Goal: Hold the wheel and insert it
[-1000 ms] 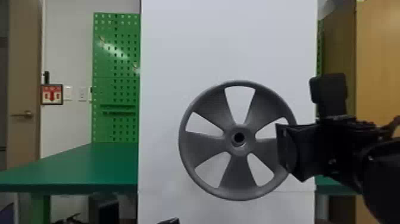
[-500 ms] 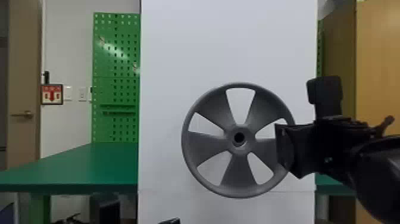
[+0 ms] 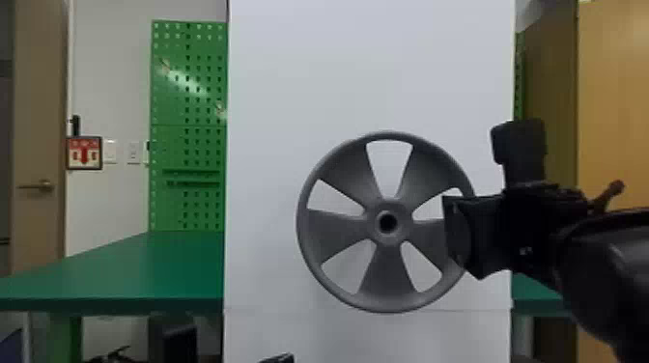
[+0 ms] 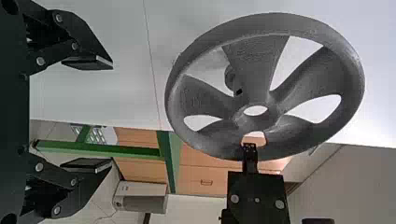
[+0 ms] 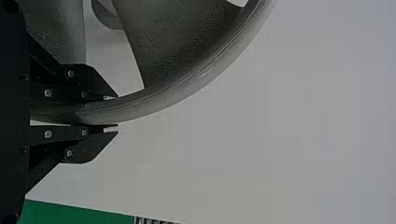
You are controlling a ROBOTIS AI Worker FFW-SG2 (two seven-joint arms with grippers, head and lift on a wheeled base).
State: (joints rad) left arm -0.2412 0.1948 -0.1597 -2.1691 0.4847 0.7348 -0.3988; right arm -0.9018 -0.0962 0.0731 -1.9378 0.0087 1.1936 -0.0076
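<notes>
Upright before the white panel [image 3: 299, 87], the grey five-spoked wheel [image 3: 334, 233] faces the head camera. My right gripper [image 3: 458, 236] is at its right edge; in the right wrist view that gripper [image 5: 114, 112] is shut on the wheel's rim [image 5: 154, 103]. Only a small dark tip of my left gripper [image 3: 277, 358] rises at the bottom edge, below the wheel. The left wrist view has this gripper [image 4: 105, 114] open with nothing between its fingers and the wheel [image 4: 261, 60] beyond them. A small round peg [image 4: 230, 78] is visible through a wheel opening, behind the spokes.
A green table [image 3: 120, 270] extends left behind the panel, with a green pegboard [image 3: 188, 145] above it. Wooden cabinet panels [image 3: 613, 96] stand at the right. A pale box-shaped unit [image 4: 140, 196] is in the left wrist view's background.
The wheel has moved away from the head camera, toward the white panel, with my right gripper holding its rim. The left gripper's tip has hardly moved.
</notes>
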